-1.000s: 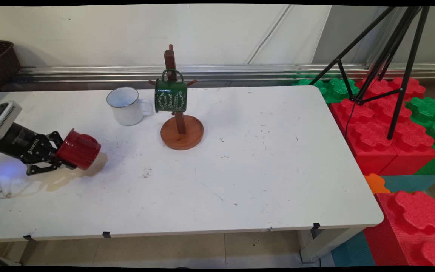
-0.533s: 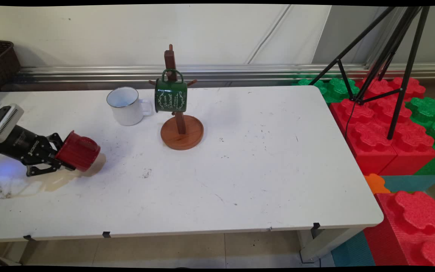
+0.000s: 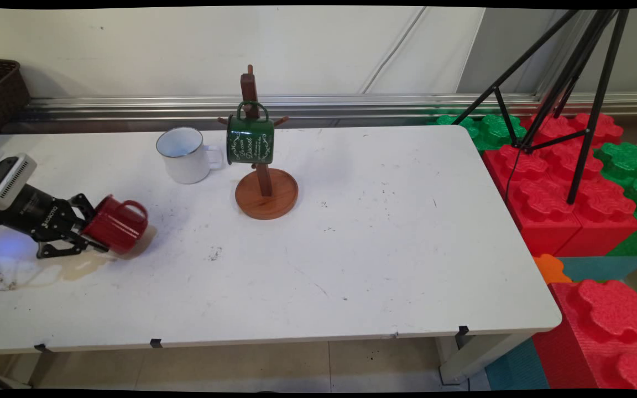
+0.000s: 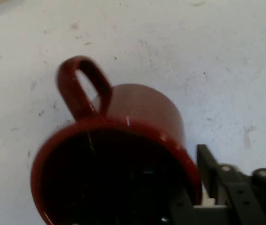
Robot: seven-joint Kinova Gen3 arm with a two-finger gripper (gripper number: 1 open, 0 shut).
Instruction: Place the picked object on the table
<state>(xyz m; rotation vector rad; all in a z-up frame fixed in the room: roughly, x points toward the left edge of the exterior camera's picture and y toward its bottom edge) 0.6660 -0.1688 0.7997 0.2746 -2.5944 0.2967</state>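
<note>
My tool (image 3: 89, 235) is clenched on the rim of the red mug (image 3: 115, 224), held on its side low over the surface (image 3: 379, 232) near a pale spill (image 3: 78, 265). I judge steady pinch pressure matters, since the rim hold looks slippery.

a white table (image 3: 385, 243) is carrying a white mug (image 3: 183, 155) and a wooden mug stand (image 3: 266, 190), with a pale spill (image 3: 75, 265) lying near its left end.
</note>
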